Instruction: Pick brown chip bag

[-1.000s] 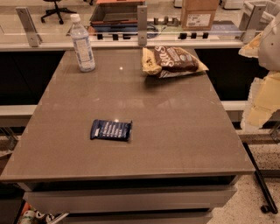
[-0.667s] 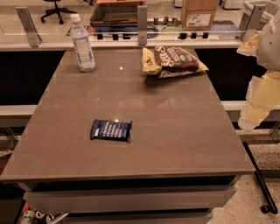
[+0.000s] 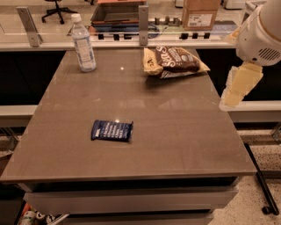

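Observation:
The brown chip bag [image 3: 174,61] lies at the far right of the grey table [image 3: 145,149]. It is crinkled, with a dark brown centre, white lettering and tan ends. My gripper [image 3: 240,85] shows as a cream-coloured piece hanging under the white arm joint [image 3: 262,33] at the right edge of the view. It is just beyond the table's right edge, to the right of the bag and nearer to me, and it holds nothing.
A small flat dark blue packet [image 3: 112,130] lies left of the table's middle. A clear water bottle [image 3: 83,44] stands at the far left. Behind the table are a rail with metal posts [image 3: 142,19] and a cardboard box [image 3: 199,13].
The arm and its cream-coloured end have moved a little left and up, closer to the table's right edge. The bag, the packet and the bottle have not moved.

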Controlling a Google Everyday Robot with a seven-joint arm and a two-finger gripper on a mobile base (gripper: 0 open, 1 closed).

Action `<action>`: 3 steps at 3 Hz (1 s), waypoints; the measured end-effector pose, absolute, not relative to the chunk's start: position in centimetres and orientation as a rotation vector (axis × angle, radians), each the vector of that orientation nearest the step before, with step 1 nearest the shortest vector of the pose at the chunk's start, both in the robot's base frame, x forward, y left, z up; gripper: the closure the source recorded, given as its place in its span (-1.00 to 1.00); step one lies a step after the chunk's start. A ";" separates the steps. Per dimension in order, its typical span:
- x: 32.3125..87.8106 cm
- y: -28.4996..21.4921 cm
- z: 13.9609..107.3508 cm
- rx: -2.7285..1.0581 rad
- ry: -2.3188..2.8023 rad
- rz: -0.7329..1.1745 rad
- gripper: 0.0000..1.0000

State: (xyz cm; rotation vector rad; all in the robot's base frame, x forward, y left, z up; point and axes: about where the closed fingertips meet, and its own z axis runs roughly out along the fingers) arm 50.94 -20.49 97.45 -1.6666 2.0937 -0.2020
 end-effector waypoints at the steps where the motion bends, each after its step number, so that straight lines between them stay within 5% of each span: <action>1: 55.4 -20.6 97.3 -1.616 2.026 -0.237 -1.00; 3: 64.3 -18.7 95.6 -1.528 1.900 -0.222 -1.00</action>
